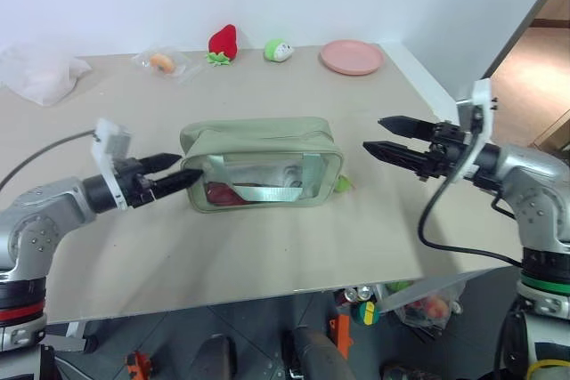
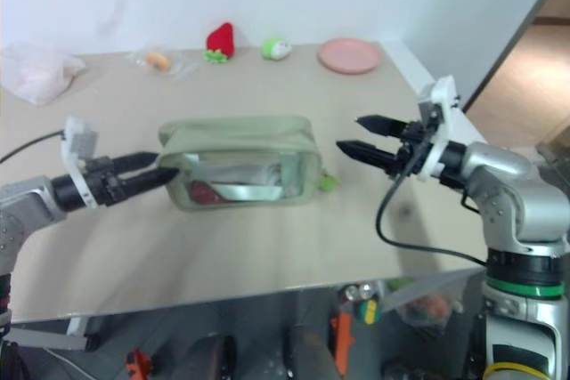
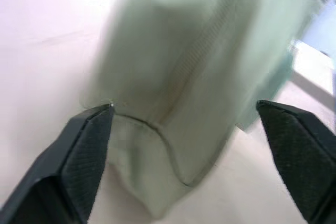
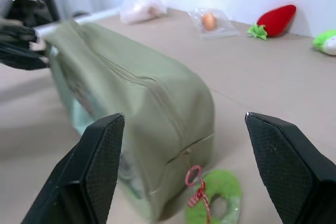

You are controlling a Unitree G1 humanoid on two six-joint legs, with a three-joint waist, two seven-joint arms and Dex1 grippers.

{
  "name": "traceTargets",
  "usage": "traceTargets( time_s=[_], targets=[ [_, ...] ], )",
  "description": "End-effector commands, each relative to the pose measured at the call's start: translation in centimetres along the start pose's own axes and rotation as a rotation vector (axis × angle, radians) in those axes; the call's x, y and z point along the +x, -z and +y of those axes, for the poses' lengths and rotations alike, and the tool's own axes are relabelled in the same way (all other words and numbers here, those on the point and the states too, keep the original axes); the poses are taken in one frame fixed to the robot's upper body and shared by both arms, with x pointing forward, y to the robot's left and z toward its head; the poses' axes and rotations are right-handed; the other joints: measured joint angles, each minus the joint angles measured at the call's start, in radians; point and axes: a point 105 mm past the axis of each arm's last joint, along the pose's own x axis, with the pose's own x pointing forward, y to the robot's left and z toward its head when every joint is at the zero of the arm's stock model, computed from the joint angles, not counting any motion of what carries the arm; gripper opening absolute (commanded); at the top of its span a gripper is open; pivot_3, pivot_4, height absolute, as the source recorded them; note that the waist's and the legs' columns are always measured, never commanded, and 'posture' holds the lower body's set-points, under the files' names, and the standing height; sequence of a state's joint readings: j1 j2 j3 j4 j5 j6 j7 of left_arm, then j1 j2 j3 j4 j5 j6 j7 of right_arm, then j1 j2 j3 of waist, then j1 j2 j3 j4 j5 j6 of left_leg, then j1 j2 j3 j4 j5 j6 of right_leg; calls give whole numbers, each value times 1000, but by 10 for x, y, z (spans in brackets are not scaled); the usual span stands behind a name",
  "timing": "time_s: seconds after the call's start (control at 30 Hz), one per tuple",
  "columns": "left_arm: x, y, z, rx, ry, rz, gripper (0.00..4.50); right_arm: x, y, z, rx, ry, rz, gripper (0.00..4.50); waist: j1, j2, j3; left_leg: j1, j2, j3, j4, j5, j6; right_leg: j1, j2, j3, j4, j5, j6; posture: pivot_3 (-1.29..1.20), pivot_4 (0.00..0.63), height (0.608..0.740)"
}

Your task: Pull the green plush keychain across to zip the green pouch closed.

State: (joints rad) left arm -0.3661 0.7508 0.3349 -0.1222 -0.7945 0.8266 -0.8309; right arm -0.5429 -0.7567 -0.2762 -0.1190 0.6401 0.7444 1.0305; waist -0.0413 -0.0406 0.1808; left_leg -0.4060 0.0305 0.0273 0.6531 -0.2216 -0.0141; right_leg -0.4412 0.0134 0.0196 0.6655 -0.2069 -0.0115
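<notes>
at the right end of the green pouch (image 4: 131, 114), low on the tabletop, the green plush keychain (image 4: 218, 198) is seen lying flat, a fuzzy lime ring tied by a red cord and a small clasp to the pouch's end. the pouch itself is set near the middle of the beige table (image 1: 267, 246), its long side turned to the camera, with a clear panel, a green strap across that panel and a red item showing inside. the zip line along the top is seen drawn together over the length that can be made out, with the keychain hanging off the right end.

the left gripper (image 1: 178, 171) is held level at the pouch's left end, its two black fingers spread wide apart, one fingertip at or just beside the fabric corner; whether it touches cannot be told. nothing is gripped by it. the right gripper (image 1: 385, 135) is held level off to the right of the pouch, well apart from it and raised above the table, its fingers likewise parted with nothing between them, pointed toward the pouch and keychain.

along the far edge of the table a red strawberry plush (image 1: 223, 44), a green-and-white round plush toy (image 1: 279, 51), a pink plate (image 1: 352, 57), a small clear bag with an orange item (image 1: 162, 62) and a crumpled plastic bag (image 1: 40, 73) are laid.
</notes>
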Motion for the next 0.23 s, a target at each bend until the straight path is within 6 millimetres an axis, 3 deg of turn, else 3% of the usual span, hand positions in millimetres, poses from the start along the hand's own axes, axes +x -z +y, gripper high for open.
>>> traceTargets(
  time_s=[0.03,0.23],
  targets=[
    [-30,-18,8,31,-68,-62,4466,-18,-5,8,-30,9,20,3823,-2,0,0,0,0,0,0,0,0,0,0,0,0,0,0,0,150,740],
    [-56,12,23,-41,-188,20,4466,-26,19,6,16,78,73,3823,-2,0,0,1,0,0,-1,0,0,0,0,0,0,-1,-1,0,150,740]
  ],
)
